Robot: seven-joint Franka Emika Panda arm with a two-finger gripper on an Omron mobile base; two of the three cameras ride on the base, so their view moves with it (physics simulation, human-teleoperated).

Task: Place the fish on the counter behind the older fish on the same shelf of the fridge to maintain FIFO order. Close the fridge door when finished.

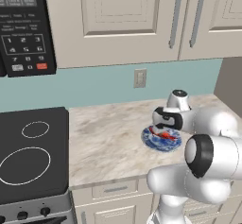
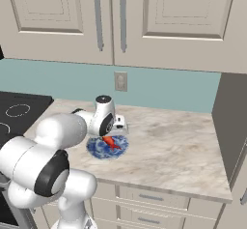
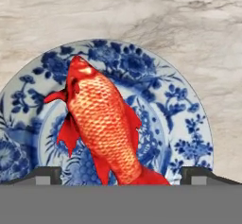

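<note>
Cream wall cupboards [image 1: 123, 17] with long metal handles run across the top of the room, over a pale blue-green back wall [image 2: 159, 85] that carries a small socket plate [image 1: 140, 78]. Below them lies a marbled counter [image 1: 108, 138], beige with grey veins, and under its front edge a row of drawers [image 2: 144, 196]. To the left of the counter sits a black stove top [image 1: 30, 154] with white rings marking the burners, knobs along its front, and above it the dark keypad of a microwave [image 1: 23, 27]. On the far right a dark grey panel [image 2: 229, 121] stands up from the counter's end.

The white arm [image 1: 208, 159] bends in from the near side and reaches forward and down over the counter, its hand hanging straight above a plate.

The plate [image 3: 189, 124] is round, white with a blue flower pattern, and lies flat on the counter toward its front part, well apart from the stove.

The gripper [image 3: 121, 176] is spread wide, its two dark fingertips [image 3: 45, 175] set on either side of the fish's tail end, neither one touching it as far as I can see from the hand view.

The fish [image 3: 101, 119] is red-orange, scaled, with bright red fins, and lies on the plate across its middle, head toward the plate's far rim and tail toward the hand. From the base views it shows as a small red streak [image 2: 111, 142] on the plate just under the hand.
</note>
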